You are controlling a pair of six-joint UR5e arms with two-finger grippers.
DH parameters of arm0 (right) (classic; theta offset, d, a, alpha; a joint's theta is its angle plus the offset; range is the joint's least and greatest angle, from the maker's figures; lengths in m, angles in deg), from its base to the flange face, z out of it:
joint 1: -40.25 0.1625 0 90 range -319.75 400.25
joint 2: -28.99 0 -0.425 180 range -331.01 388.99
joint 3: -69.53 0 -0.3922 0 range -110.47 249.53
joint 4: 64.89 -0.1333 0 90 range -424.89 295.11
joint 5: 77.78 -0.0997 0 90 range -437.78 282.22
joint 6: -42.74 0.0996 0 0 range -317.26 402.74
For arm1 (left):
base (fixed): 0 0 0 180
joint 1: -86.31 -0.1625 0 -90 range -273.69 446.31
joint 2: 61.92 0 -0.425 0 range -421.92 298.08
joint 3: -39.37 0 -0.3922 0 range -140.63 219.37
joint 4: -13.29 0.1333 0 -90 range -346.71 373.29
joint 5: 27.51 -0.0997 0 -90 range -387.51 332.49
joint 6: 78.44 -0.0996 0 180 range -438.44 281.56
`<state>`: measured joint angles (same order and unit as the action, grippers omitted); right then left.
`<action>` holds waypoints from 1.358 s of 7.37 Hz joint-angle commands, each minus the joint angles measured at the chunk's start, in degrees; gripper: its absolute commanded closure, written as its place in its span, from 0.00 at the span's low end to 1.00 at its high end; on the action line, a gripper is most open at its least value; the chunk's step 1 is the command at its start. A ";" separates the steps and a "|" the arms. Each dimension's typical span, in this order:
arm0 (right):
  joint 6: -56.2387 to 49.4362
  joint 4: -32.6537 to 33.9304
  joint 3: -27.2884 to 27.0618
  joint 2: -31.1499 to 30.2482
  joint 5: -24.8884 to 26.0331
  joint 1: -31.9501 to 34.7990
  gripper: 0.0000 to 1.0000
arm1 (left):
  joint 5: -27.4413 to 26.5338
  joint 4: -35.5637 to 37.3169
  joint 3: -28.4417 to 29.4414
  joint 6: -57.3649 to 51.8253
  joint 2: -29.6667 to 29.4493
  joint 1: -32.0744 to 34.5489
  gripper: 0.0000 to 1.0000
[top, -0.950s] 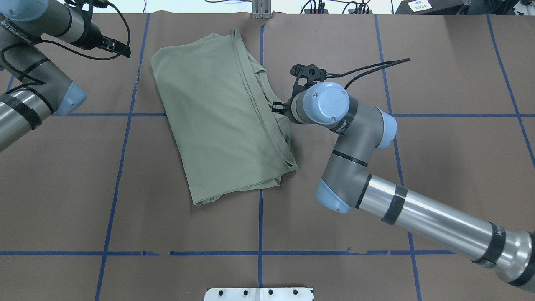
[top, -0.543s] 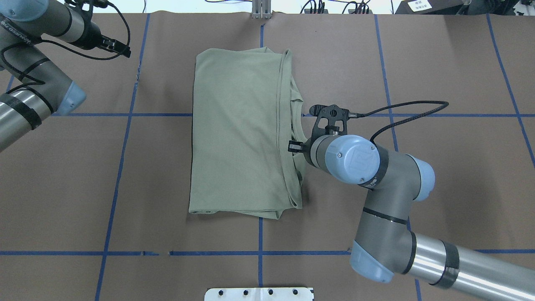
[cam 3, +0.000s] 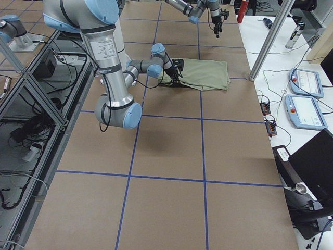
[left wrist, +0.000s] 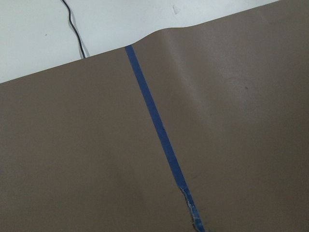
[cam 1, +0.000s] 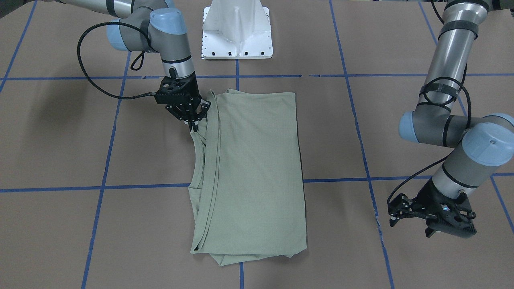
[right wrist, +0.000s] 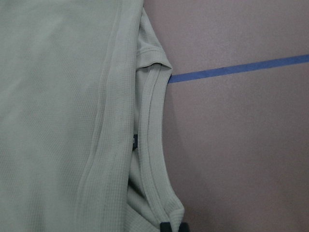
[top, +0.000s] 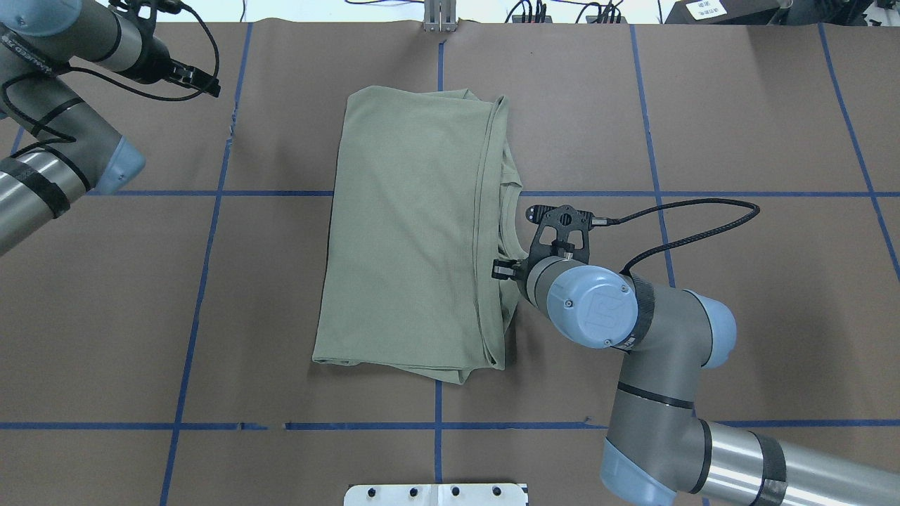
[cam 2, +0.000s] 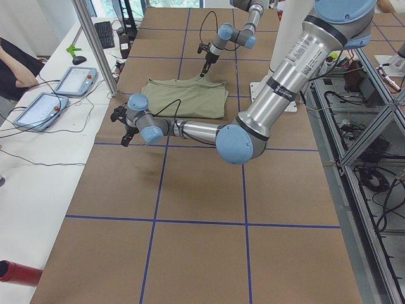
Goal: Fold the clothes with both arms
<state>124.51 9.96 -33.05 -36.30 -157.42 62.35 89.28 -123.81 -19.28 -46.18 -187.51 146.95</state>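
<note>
— Where is the shirt (top: 408, 232)?
— It lies flat mid-desk (top: 738, 105), folded into a long rectangle, on brown paper crossed by blue tape lines (top: 204, 281).
— And the arms?
— The right end effector (cam 1: 195, 125) is pinched on the ribbed collar (right wrist: 154, 145). The left end effector (cam 1: 449, 229) hangs well apart over bare paper, and it is fully open.
— Around them?
— A white pedestal (cam 1: 237, 32), and two handheld screens (cam 2: 77, 80) beyond the desk.

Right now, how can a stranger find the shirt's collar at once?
On the brown table lies a folded sage-green shirt. Its collar runs along the edge pinched by the right gripper: the only curved, ribbed band, unlike the straight folded edges.
</note>
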 commanded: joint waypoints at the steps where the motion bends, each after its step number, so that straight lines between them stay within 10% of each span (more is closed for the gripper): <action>1: -7.19 1.69 0.19 0.42 -5.64 5.72 0.00 | 0.01 0.00 -0.07 0.00 0.00 0.00 0.00; 3: -8.38 11.23 2.72 9.16 -9.30 7.87 0.00 | 0.10 0.00 -0.07 0.00 0.00 0.00 0.00; 6: -9.25 15.32 20.28 23.69 -11.83 6.29 0.00 | 0.10 0.00 -0.07 0.00 0.00 0.00 0.00; 10: -15.48 25.33 20.49 23.98 -12.64 3.12 0.00 | 0.10 0.00 -0.07 0.00 0.00 0.00 0.00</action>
<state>110.80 33.03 -12.63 -12.12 -170.05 66.26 89.38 -123.81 -19.34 -46.18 -187.51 146.95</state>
